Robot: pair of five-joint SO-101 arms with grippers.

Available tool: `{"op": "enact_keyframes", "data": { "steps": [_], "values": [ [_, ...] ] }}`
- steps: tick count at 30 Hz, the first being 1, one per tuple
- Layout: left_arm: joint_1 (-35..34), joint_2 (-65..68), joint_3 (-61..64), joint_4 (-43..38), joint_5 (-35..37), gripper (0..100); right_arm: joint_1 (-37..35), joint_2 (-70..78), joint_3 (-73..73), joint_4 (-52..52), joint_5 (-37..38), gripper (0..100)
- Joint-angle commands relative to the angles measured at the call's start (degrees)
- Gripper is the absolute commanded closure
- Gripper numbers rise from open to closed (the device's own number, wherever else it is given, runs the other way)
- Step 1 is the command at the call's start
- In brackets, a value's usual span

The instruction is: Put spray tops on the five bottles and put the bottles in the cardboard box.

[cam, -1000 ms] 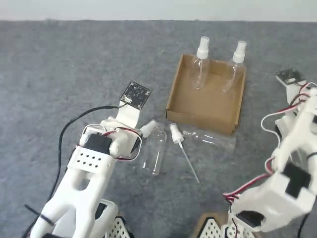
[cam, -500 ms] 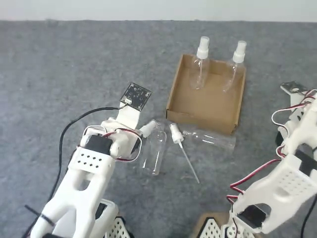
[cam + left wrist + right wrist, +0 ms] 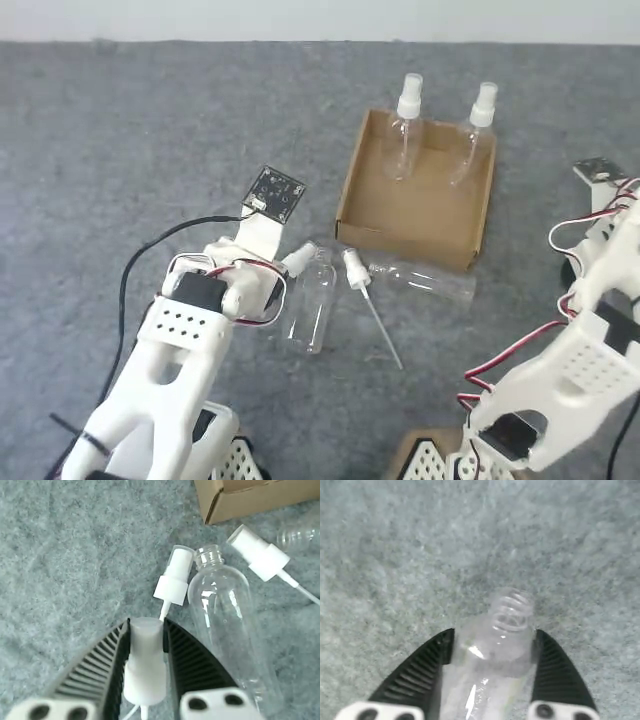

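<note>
My left gripper (image 3: 146, 626) is shut on a white spray top (image 3: 145, 665), low over the carpet. Just beyond it lie a second spray top (image 3: 172, 582) and an uncapped clear bottle (image 3: 230, 615), which also appears in the high view as the bottle (image 3: 312, 300). A third spray top (image 3: 352, 268) with a long tube lies beside another uncapped bottle (image 3: 428, 283). My right gripper (image 3: 495, 632) is closing on a clear bottle (image 3: 510, 612) with a bare threaded neck. The cardboard box (image 3: 372, 205) holds two bottles with spray tops (image 3: 408, 125) (image 3: 478, 130) leaning on its far wall.
Grey carpet covers the table. The right arm (image 3: 590, 330) stands at the right edge, beside the box. The left arm (image 3: 180, 350) fills the lower left. Open carpet lies left of the box and at the far left.
The right arm has swung a little outward and toward the near side at the right edge. The left arm and the loose parts have kept still.
</note>
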Motion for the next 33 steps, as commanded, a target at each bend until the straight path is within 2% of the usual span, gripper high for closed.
{"op": "enact_keyframes", "data": {
  "steps": [1, 4, 9, 13, 17, 21, 26, 29, 33],
  "values": [
    [0.2, -2.3, -0.3, -1.1, 0.1, 99, -0.2, -1.1, -0.5, -0.5, -0.5, 93.2],
    [0.2, -2.3, -0.3, -1.1, 0.1, 99, -0.2, -1.5, -0.7, -0.4, -0.4, 99.5],
    [0.2, -2.3, -0.3, -1.1, 0.1, 99, -0.8, -5.1, -2.0, 0.3, -0.9, 99.4],
    [0.2, -2.3, -0.3, -1.1, 0.1, 99, -4.5, -13.0, -2.1, 4.5, -1.7, 99.3],
    [0.2, -2.3, -0.4, -1.1, 0.1, 99, -9.9, -22.2, -2.0, 7.4, -7.2, 99.3],
    [0.2, -2.3, -0.4, -1.1, 0.1, 99, -17.5, -31.5, -2.0, 11.8, -11.2, 99.3],
    [-0.1, -2.8, -0.5, -1.1, 0.3, 99, -30.5, -43.2, -1.7, 16.7, -17.2, 99.3],
    [-0.4, -2.9, -0.9, -1.0, 2.3, 99, -40.5, -50.3, 2.5, 16.0, -22.5, 99.3],
    [-1.1, -5.3, -2.5, 0.7, 2.5, 99, -53.6, -59.7, 13.4, 9.5, -27.9, 99.3]
  ]
}}
